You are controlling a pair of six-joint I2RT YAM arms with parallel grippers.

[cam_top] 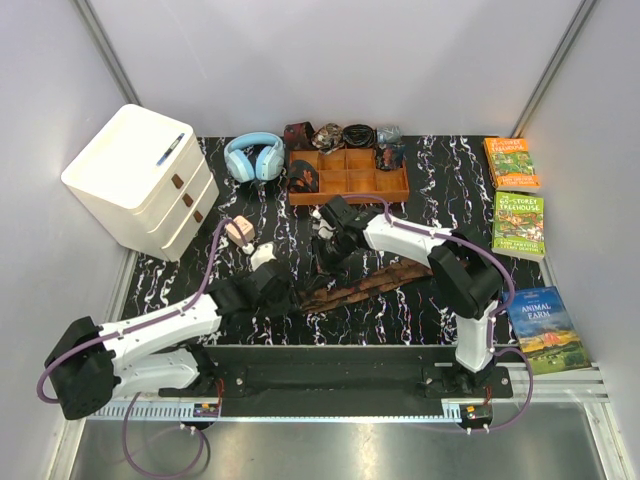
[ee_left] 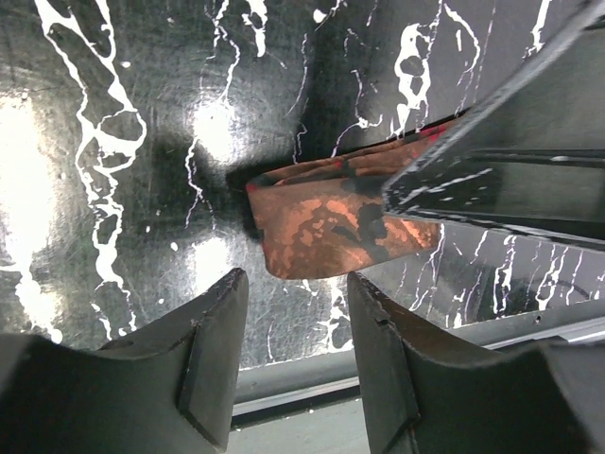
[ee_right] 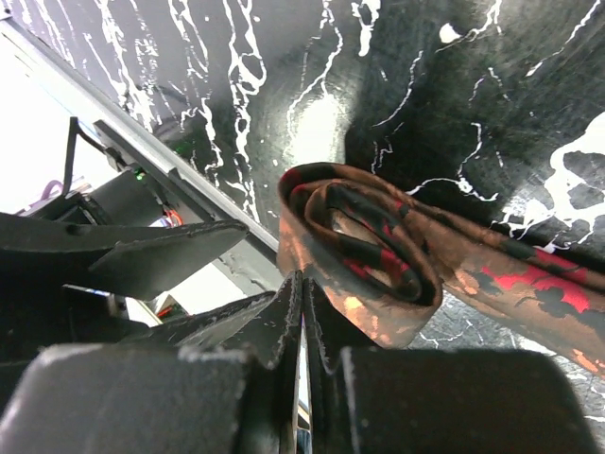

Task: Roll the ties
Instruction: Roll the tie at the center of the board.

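Observation:
One tie [cam_top: 372,283], dark brown with a reddish-tan pattern, lies slantwise on the black marbled table; its left end is curled into a loose roll [ee_right: 364,241]. My right gripper [ee_right: 302,284] is shut, its tips against the roll's near rim, with no fabric seen between them. In the top view it [cam_top: 325,258] reaches down over the tie's left part. My left gripper [ee_left: 293,284] is open and empty, just short of the rolled end [ee_left: 331,222], at the tie's left tip in the top view [cam_top: 290,290].
The orange-brown wooden tray [cam_top: 350,198] stands at the back with rolled items in and behind it. Blue headphones [cam_top: 253,157] and a white drawer unit [cam_top: 140,180] are back left. Three books [cam_top: 518,225] lie at the right. One small pale block sits left of centre.

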